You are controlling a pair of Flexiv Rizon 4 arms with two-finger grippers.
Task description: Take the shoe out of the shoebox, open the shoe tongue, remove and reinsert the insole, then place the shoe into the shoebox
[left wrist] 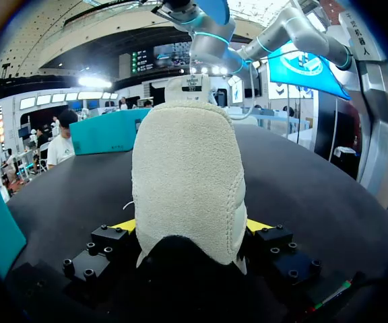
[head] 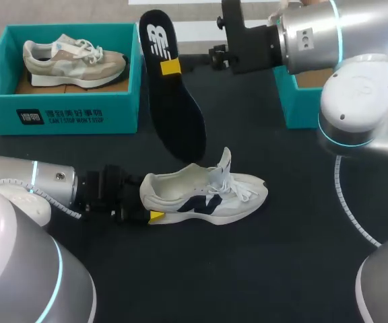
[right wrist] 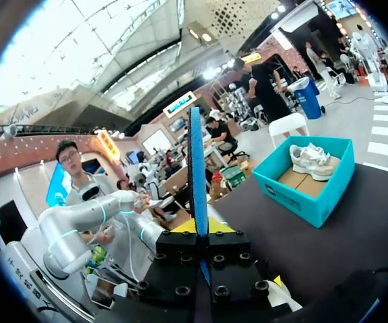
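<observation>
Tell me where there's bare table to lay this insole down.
Widest bare patch: the table on the near side of the white shoe, between both arm bases. A second lies between the shoe's toe and the right teal box. Crowded: between the left shoebox and the shoe, where the insole hangs.

Expo hall w/ vaulted roof

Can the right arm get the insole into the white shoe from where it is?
Likely yes: the right gripper holds the insole close by the white shoe, and nothing covers its opening.
</observation>
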